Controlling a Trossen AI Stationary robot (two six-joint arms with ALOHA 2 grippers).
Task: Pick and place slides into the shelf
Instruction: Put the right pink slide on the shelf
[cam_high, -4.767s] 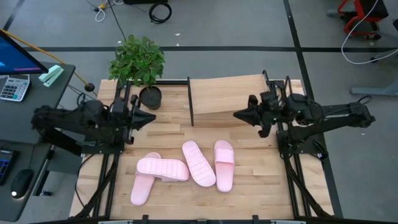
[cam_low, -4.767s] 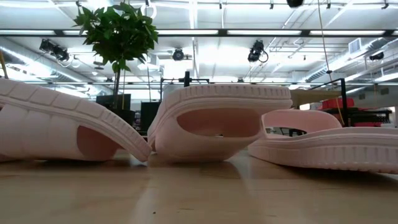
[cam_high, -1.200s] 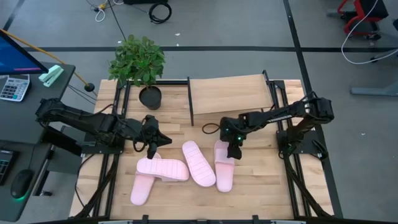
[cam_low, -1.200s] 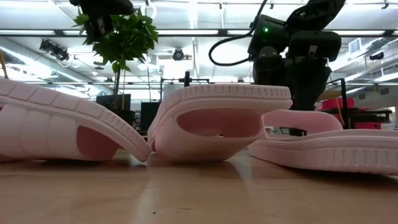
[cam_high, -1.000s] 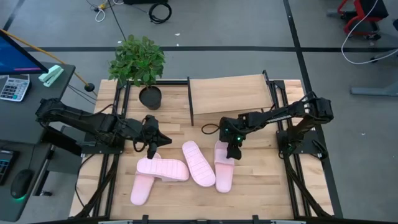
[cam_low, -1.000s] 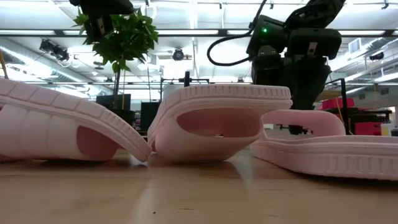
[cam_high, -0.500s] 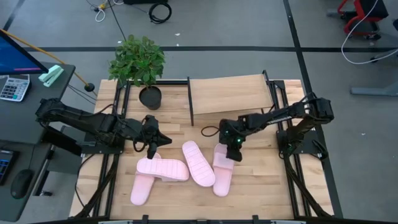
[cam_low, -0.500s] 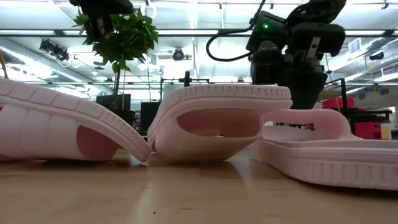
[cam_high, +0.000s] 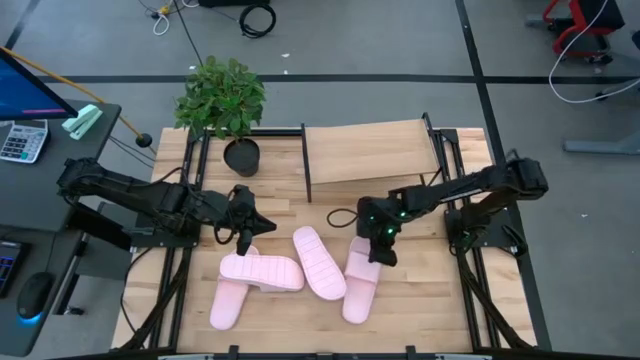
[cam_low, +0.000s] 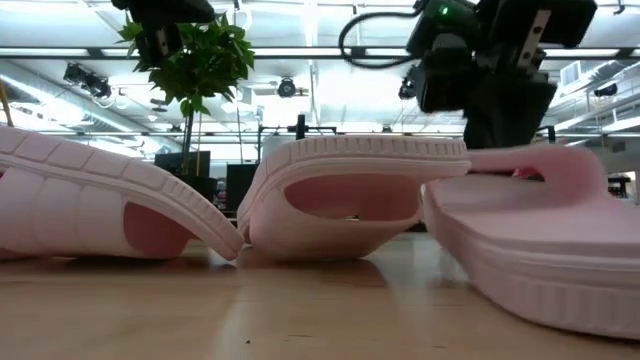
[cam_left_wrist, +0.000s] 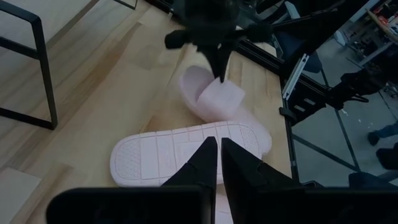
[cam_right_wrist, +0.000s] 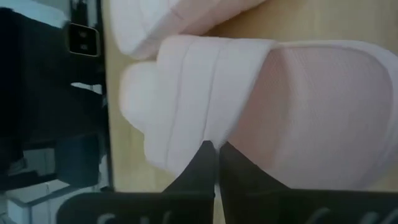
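Several pale pink slides lie on the wood table in front of the shelf (cam_high: 365, 150). At the left one slide (cam_high: 262, 271) lies across another (cam_high: 228, 300). A sole-up slide (cam_high: 318, 262) lies in the middle. My right gripper (cam_high: 381, 252) is shut on the rightmost slide (cam_high: 358, 288), which shows large in the low view (cam_low: 545, 250). My left gripper (cam_high: 243, 228) hangs shut above the left pair and touches nothing. In the left wrist view its fingertips (cam_left_wrist: 218, 148) point over the sole-up slide (cam_left_wrist: 186, 155). My right gripper pinches the rightmost slide's wide strap at its edge (cam_right_wrist: 205, 134) between its two fingers. The fingers slant down from the table's far right side. The slide is tilted, its strap end raised under the gripper (cam_low: 520, 165). Its near end (cam_high: 352, 310) rests on the table.
A potted plant (cam_high: 222, 100) stands at the table's far left beside the shelf's black frame (cam_high: 305, 165). Bare wood lies between the slides and the shelf (cam_high: 330, 205). A desk with a calculator (cam_high: 22, 140) stands off the table's left side.
My right gripper has come down, taken hold of the rightmost slide's strap and moved toward the table's near edge. The slide has come along, tipped up at its strap end, and its near end has swung toward the middle slide.
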